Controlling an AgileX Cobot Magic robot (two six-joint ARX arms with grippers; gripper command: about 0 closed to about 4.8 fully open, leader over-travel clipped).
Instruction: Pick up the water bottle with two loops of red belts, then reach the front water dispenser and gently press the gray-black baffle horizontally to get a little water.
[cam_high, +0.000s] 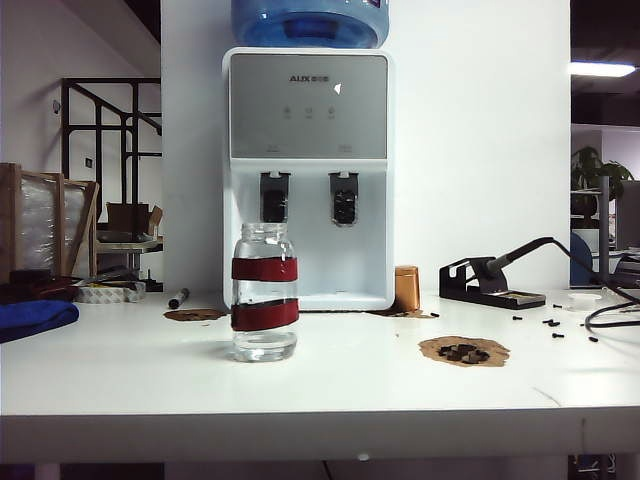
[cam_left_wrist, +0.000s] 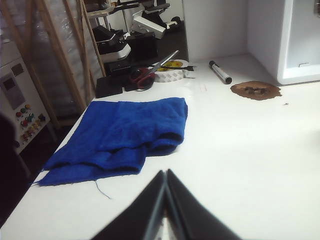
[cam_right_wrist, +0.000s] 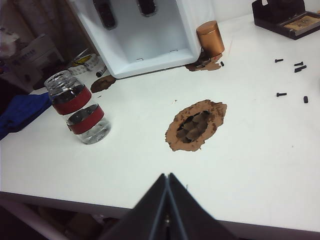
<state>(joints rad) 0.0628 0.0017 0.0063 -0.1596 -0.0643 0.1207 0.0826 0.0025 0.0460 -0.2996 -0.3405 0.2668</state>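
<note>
Standing upright, water bottle (cam_high: 265, 291) holds little water; left tool (cam_left_wrist: 165, 172), right tool (cam_right_wrist: 168, 176) both pressed together.

Level frontal exterior view; both wrist views angled down, sharing table (cam_high: 400, 385).

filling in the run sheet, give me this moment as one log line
stage: task finished | left gripper: shut, near blue cloth | right gripper: shut, empty | clear glass red-banded water bottle: upright before white water dispenser

Bottle (cam_high: 264, 291) upright on table (cam_high: 330, 385), before dispenser (cam_high: 308, 175), below its left tap. Baffle (cam_high: 344, 205) right of bottle, behind. Cylinder (cam_high: 407, 288) just right of dispenser. Cloth (cam_left_wrist: 120, 135) far left. Left gripper (cam_left_wrist: 165, 172) near cloth; right gripper (cam_right_wrist: 167, 176) at front edge.
</note>
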